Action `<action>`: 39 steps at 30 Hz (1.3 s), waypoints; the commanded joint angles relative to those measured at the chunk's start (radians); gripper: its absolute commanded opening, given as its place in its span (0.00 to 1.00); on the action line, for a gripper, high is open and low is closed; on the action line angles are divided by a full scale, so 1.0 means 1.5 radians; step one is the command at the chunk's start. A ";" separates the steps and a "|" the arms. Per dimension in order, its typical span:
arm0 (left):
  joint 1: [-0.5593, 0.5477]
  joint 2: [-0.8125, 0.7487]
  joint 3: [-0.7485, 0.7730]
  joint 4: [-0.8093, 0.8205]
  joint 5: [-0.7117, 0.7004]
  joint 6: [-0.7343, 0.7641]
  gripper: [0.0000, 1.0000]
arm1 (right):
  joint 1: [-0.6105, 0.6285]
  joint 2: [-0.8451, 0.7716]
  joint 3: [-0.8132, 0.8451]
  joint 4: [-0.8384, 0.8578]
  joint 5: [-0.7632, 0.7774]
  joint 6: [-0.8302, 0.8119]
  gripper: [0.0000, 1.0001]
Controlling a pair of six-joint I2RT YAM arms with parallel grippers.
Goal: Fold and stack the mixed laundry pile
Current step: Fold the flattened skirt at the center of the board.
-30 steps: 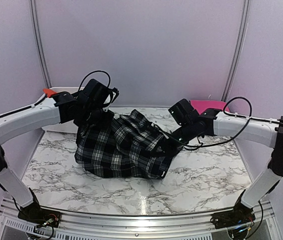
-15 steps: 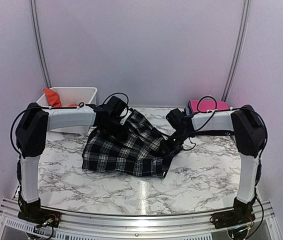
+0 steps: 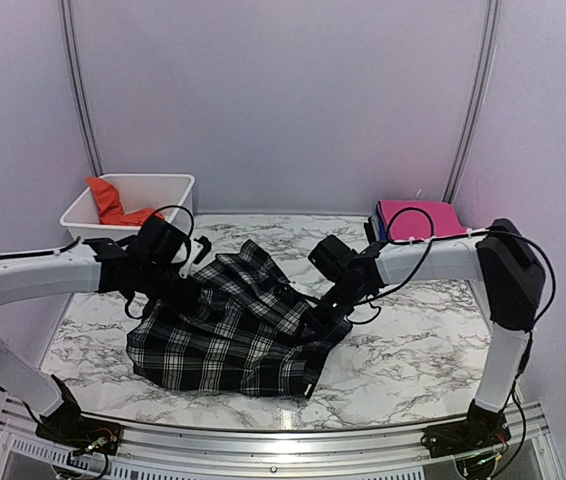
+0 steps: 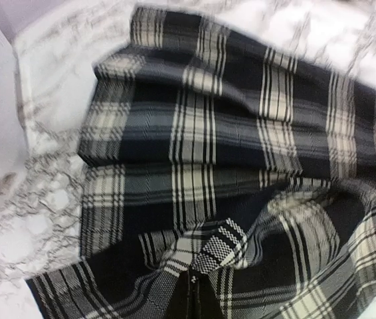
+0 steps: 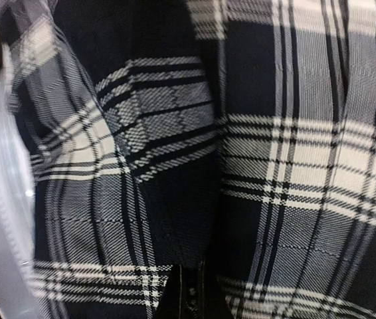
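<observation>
Two hands are clamped shut on the black-and-white plaid shirt [image 3: 228,335], which lies bunched across the middle of the marble tabletop [image 3: 423,350]. The left hand [image 3: 183,292] pinches its raised left edge and the right hand [image 3: 320,312] grips its right side, so the cloth ridges up between them and slumps toward the near edge. In both wrist views the checked fabric fills almost everything, with a fold nipped at the fingertips, and the closed jaws show at the bottom. At the far left corner a white bin [image 3: 163,178] holds the orange t-shirt [image 3: 108,200], apart from the shirt. At the far right a folded pink garment [image 3: 418,213] lies just behind the right forearm.
</observation>
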 commanded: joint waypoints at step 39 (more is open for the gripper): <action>0.040 0.438 0.531 -0.011 0.013 0.229 0.00 | -0.161 -0.055 -0.032 -0.001 -0.006 0.085 0.00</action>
